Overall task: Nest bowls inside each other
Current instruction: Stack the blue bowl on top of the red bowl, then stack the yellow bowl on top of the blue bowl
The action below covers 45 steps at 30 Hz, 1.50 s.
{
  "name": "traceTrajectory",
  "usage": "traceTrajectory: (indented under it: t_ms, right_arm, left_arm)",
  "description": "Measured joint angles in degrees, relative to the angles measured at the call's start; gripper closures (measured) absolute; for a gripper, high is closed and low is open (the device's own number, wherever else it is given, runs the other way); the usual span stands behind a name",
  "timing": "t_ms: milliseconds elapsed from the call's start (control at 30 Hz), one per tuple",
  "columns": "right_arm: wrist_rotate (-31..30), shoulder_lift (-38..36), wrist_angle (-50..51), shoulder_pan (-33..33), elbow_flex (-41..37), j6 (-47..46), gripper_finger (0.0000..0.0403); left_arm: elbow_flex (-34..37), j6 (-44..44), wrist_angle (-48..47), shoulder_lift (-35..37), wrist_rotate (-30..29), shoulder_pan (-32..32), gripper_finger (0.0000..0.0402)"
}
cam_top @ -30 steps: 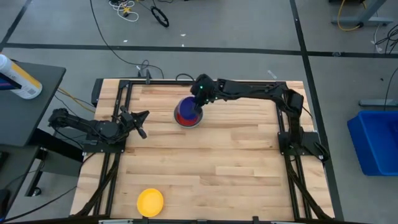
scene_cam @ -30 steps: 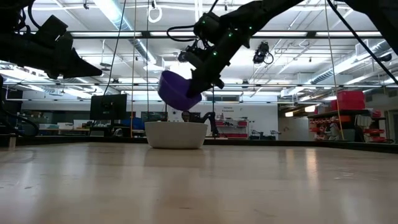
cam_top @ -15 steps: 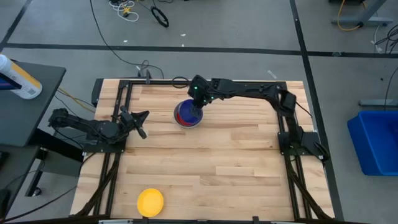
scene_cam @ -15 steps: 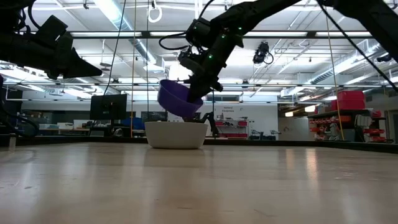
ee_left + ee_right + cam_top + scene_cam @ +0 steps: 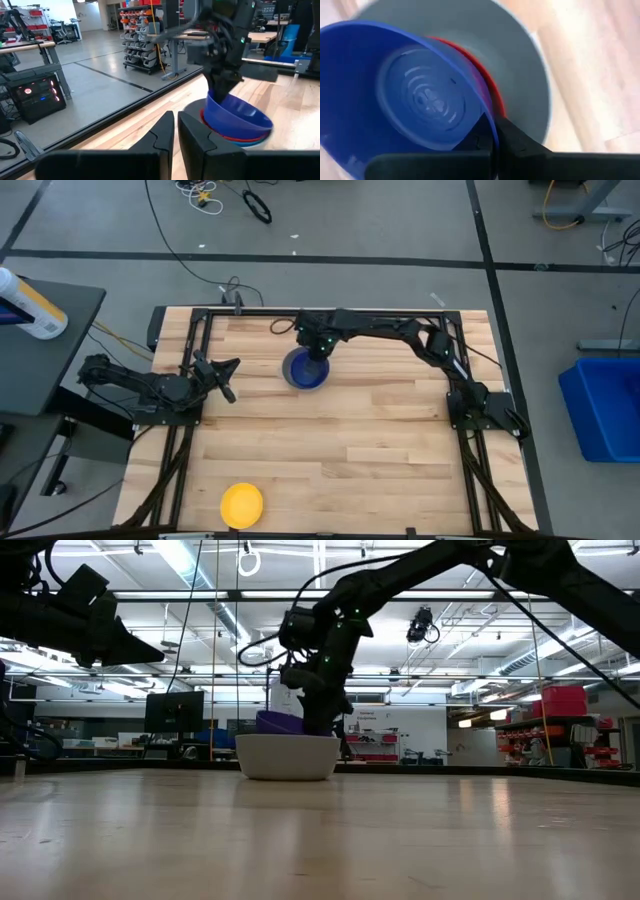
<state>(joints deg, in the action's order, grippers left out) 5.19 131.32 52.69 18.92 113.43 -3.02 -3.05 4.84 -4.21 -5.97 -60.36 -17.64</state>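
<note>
A dark blue bowl (image 5: pixel 410 100) sits tilted in a stack at the table's far middle. The stack is a grey bowl (image 5: pixel 288 757) outermost, a light blue bowl (image 5: pixel 247 142) and a red bowl (image 5: pixel 490 87). My right gripper (image 5: pixel 318 352) is shut on the dark blue bowl's rim above the stack. A yellow bowl (image 5: pixel 241 505) rests on its base alone near the table's front left. My left gripper (image 5: pixel 228 377) stays shut and level at the table's left edge, holding nothing. My right gripper pinches the dark blue bowl's rim (image 5: pixel 487 122), one finger inside the bowl and one outside. The fingers slant steeply down from above, coming from the table's right. The bowl is tilted: its lower part lies in the red bowl and its rim (image 5: pixel 272 720) sticks up above the grey bowl.
Black frame rails (image 5: pixel 190 420) run along the table's left and right sides. A wide stretch of bare wood (image 5: pixel 340 450) lies between the stack and the yellow bowl. A blue bin (image 5: pixel 605 405) stands on the floor to the right.
My right gripper has gone down onto the stack and tipped to point more steeply down, staying shut on the dark blue bowl. The bowl, which hung tilted above the grey bowl, has sunk into the stack and now covers most of the red bowl.
</note>
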Motion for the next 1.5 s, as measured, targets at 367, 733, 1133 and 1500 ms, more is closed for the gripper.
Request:
traceTrajectory:
  t_ms: [367, 733, 1133, 1500]
  right_arm:
    - [-0.41, 0.79, 4.3, -0.17, 1.09, 0.01, 0.0361]
    - [0.94, 0.72, 7.43, -0.3, 1.55, 0.24, 0.0212]
    - [-3.67, 0.7, 9.13, -1.75, 7.88, 0.48, 0.0188]
    - [-10.31, 0.59, 10.34, -2.49, 11.87, 0.47, 0.0185]
  left_arm:
    - [0.0, -0.11, -0.22, 0.01, 0.0, -0.01, 0.0369]
    - [0.0, -0.09, -0.37, 0.01, 0.0, -0.01, 0.0369]
    - [0.0, -0.09, -0.61, -0.01, -0.02, -0.01, 0.0369]
    - [0.0, 0.02, -0.87, 0.01, -0.04, 0.0, 0.0369]
